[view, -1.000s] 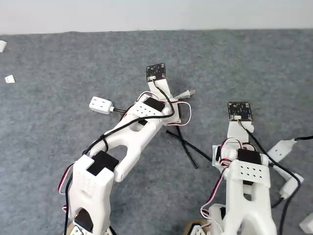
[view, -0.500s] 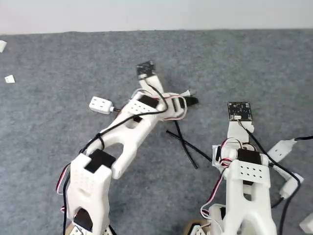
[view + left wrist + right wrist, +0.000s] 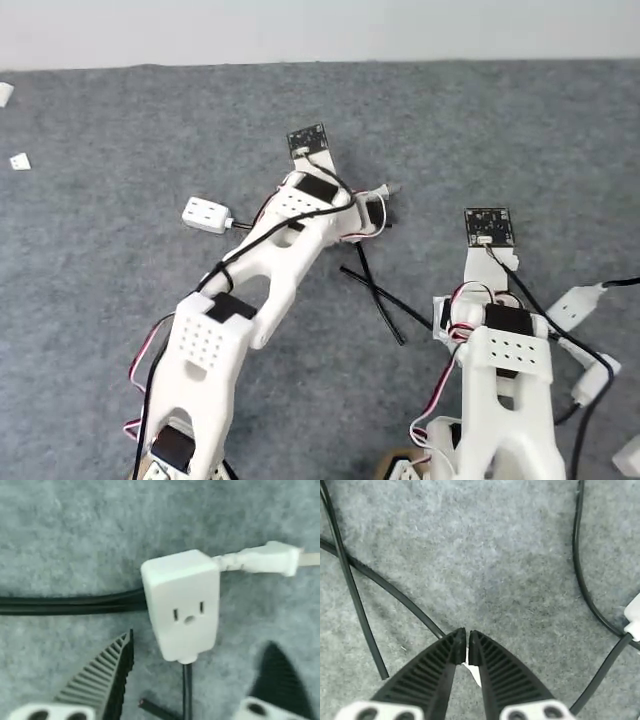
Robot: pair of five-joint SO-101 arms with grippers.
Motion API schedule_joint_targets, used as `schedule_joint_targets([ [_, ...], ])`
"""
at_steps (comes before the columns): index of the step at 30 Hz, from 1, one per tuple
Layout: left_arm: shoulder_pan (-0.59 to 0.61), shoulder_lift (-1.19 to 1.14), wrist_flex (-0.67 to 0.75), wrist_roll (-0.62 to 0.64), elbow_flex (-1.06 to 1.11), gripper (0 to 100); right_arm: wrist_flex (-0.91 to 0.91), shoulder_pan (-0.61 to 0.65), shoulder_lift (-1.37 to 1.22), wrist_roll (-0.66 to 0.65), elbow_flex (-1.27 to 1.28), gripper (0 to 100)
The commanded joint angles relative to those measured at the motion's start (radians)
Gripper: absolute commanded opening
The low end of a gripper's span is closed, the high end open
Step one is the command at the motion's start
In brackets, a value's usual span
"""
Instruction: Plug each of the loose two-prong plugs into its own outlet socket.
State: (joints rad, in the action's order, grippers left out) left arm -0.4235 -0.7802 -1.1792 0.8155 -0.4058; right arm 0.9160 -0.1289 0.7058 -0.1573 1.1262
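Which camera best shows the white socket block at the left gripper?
Left wrist view: the socket block lies face-up, slots plain, just ahead of the open left gripper. In the high view the left arm covers it. The right wrist view faces black cables.

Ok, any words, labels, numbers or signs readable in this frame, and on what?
None readable. The white outlet socket bears slots but no print; the white plug beside it is bare. Any marks on the circuit boards atop the two arms are too small to read.
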Motion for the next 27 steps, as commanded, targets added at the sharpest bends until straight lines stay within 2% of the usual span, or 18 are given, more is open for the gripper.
schedule_joint_targets([
  [1,0.003,-0.064,-0.132,0.0,-0.189,5,-0.016,0.008,0.027,-0.014,-0.006,1.2],
  [2,0.003,-0.084,-0.153,-0.012,-0.225,0,-0.016,0.008,0.027,-0.014,-0.006,1.2],
  [4,-0.003,-0.115,-0.198,-0.063,-0.277,3,-0.018,0.008,0.027,-0.014,-0.006,1.2],
  [9,-0.043,-0.138,-0.341,-0.124,-0.349,1,-0.022,0.008,0.027,-0.011,-0.006,1.1],
  [12,-0.091,-0.091,-0.442,-0.146,-0.378,1,-0.022,0.008,0.027,-0.011,-0.006,0.9],
  [16,-0.11,-0.011,-0.512,-0.265,-0.369,1,-0.022,0.008,0.027,-0.011,-0.006,0.9],
  [22,-0.123,0.124,-0.517,-0.422,-0.177,1,-0.022,0.008,0.027,-0.011,-0.006,0.9],
  [27,-0.153,0.413,-0.353,-0.445,0.157,1,-0.022,0.008,0.027,-0.012,-0.006,0.9],
])
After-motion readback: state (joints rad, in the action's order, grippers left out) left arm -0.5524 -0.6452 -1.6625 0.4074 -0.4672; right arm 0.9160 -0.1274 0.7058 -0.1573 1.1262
